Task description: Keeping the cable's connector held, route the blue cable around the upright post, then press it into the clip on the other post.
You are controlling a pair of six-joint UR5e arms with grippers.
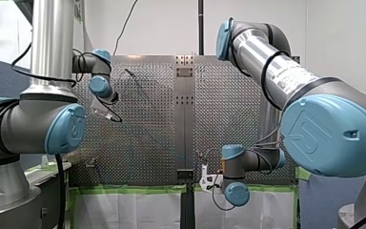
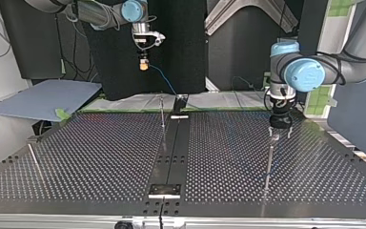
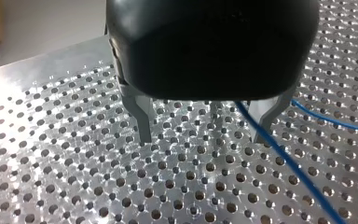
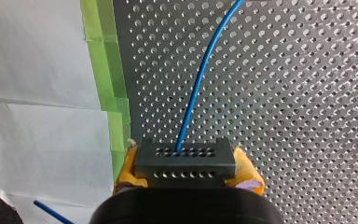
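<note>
We grip the connector [image 4: 185,156] in our right gripper [image 4: 186,170]; our left gripper [image 3: 203,128] is spread wide.
The cable [image 4: 205,70] runs from the connector across the table [image 4: 284,93] and between our left fingers [image 3: 142,121].

Two UR5e arms: my left arm [image 1: 38,119] and my right arm [image 1: 276,71]. Two grippers, one per arm: my left gripper [image 3: 203,137] with two metal fingers [image 3: 143,123], and my right gripper [image 4: 189,170] with two yellow pads [image 4: 129,169]. One blue cable [image 4: 200,79]. One black connector [image 4: 185,163], its face bearing two rows of holes. Two thin upright posts in the top view: the central post [image 2: 162,114] and the side post [image 2: 269,157]. One pale rod [image 2: 34,160] at that view's left; upright or lying cannot be told. One perforated table [image 2: 100,157], made of two panels and one central rail [image 2: 171,148]. One blue-grey sheet [image 2: 43,98].
</note>
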